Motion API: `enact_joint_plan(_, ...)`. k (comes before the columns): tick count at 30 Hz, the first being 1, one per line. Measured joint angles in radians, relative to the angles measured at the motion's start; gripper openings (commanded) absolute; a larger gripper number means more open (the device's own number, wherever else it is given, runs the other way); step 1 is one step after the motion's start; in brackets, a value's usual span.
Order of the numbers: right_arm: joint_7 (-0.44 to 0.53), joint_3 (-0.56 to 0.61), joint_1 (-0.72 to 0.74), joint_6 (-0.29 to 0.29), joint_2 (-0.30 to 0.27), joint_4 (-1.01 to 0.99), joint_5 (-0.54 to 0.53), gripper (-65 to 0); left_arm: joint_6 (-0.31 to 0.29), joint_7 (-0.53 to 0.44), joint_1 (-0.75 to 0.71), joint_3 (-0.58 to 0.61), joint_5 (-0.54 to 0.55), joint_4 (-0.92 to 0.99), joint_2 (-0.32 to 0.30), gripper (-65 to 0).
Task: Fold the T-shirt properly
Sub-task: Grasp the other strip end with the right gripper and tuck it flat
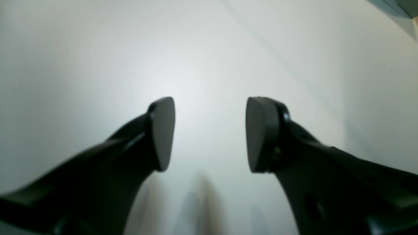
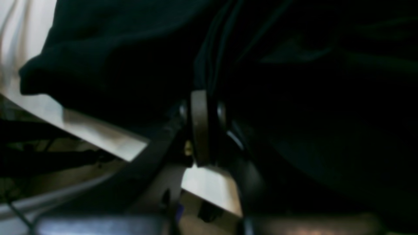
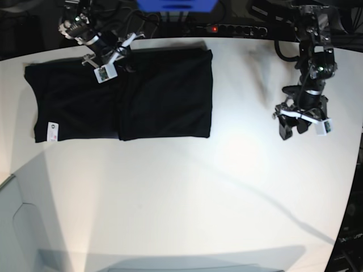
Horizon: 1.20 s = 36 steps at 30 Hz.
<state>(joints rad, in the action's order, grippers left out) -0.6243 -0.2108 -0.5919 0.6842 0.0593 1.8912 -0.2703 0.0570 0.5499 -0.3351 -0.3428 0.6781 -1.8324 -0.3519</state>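
The large plain black cloth T-shirt (image 3: 122,96) lies flat on the far left part of the white surface (image 3: 187,192), spread as a wide rectangle whose far edge runs close along the surface's back rim. A vertical fold line divides it: the right portion sits as a doubled layer with a straight right edge, while the left portion reaches further out toward the surface's left side. A small white tag (image 3: 52,129) shows near the shirt's near-left corner. The right end effector (image 3: 116,56) is raised over the shirt's far edge, just left of the fold line, and the right wrist view shows its pads pressed together with a bunched ridge of the black cloth (image 2: 130,49) pinched between them, the fabric filling most of that view and the surface's pale edge showing below. The left end effector (image 3: 292,129) is well apart from the shirt, over bare surface on the opposite side, pointing down. In the left wrist view its two dark pads (image 1: 163,130) stand wide apart with nothing between them, only the plain white surface (image 1: 209,65) beyond. A black power strip (image 3: 227,28) with a red light lies behind the surface's back rim.
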Motion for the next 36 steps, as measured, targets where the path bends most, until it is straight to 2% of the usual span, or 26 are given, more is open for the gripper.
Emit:
enact_joint_plan(6,-0.001,-0.003,-0.016,0.0,-0.01,0.001,0.003,-65.0,0.0,0.0,0.002,0.0,0.0,0.0,0.0,-31.3)
enact_joint_plan(10,-0.005,-0.007,-0.027,0.0,-0.042,0.019,0.005,-65.0,0.0,-0.002,0.001,-0.002,0.0,0.0,0.0,-31.3)
enact_joint_plan(20,-0.003,-0.034,-0.038,0.0,-0.04,0.068,0.003,-65.0,0.0,-0.007,0.003,-0.003,0.0,0.031,0.0,-31.3)
enact_joint_plan(22,-0.003,-0.036,-0.039,0.0,-0.041,0.068,0.003,-60.1,0.0,-0.008,0.003,-0.003,0.0,0.031,0.0,-31.3)
enact_joint_plan(27,-0.003,-0.036,-0.038,0.0,-0.04,0.068,0.003,-40.6,0.0,-0.008,0.004,-0.003,0.0,0.031,0.0,-31.3)
enact_joint_plan(29,0.005,-0.061,-0.038,0.0,-0.037,0.068,-0.005,-35.7,0.0,-0.008,0.003,-0.003,0.0,0.031,0.0,-31.3)
enact_joint_plan(34,-0.006,-0.286,0.02,0.0,0.051,0.072,0.0,-34.3,0.0,-0.008,0.003,-0.003,0.0,0.031,0.001,-31.3)
enact_joint_plan(36,-0.005,-0.357,0.069,0.001,0.061,0.072,-0.001,-34.3,0.0,-0.007,0.003,-0.003,0.003,0.031,0.0,-31.3)
